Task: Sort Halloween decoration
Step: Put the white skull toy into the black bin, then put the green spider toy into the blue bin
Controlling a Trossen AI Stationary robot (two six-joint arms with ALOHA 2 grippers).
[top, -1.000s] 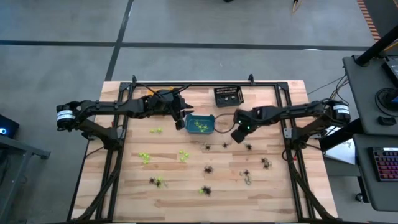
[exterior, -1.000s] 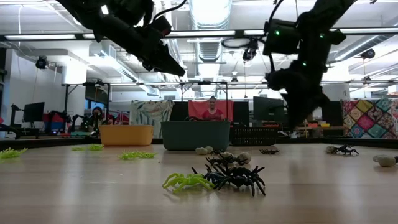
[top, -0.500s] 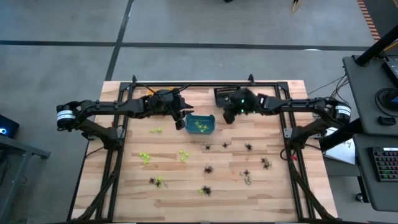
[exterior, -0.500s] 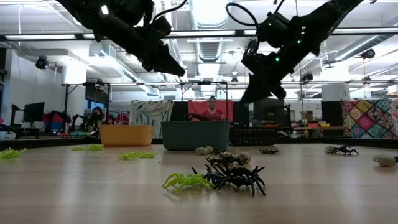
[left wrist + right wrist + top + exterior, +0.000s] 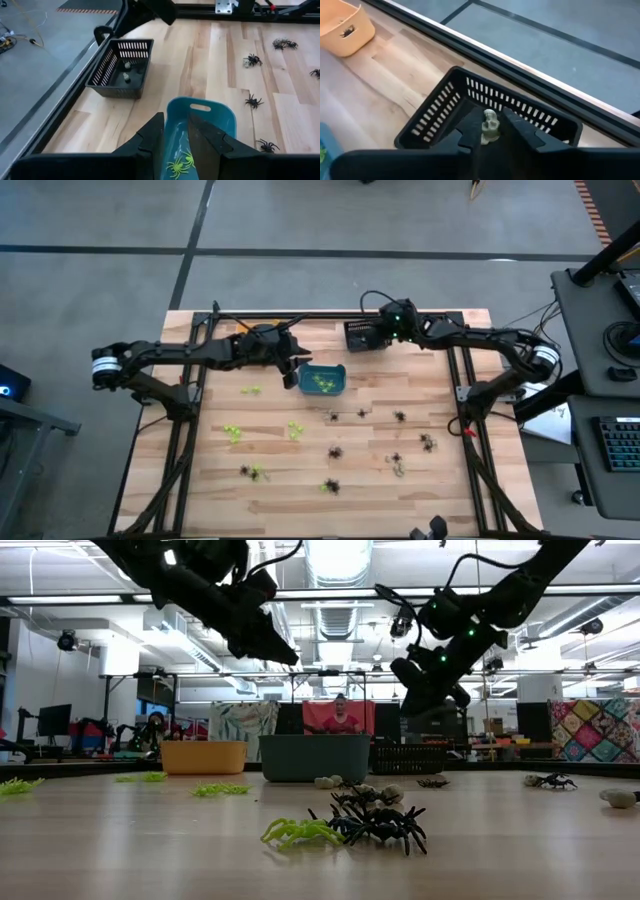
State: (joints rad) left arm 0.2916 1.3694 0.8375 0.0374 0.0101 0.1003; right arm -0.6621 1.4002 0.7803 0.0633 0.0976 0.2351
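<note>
pale trinket point(image 5: 490, 125) between right hand point(image 5: 490, 134) fingers

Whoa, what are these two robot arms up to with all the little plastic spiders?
They are sorting Halloween trinkets into bins. The right end effector is over the black basket with a pale skull trinket between its fingers. The left end effector hangs above the teal bin, which holds green spiders. Black spiders lie scattered on the table.

The orange bin point(image 5: 342, 30) is cut off by the picture's edge.
</note>
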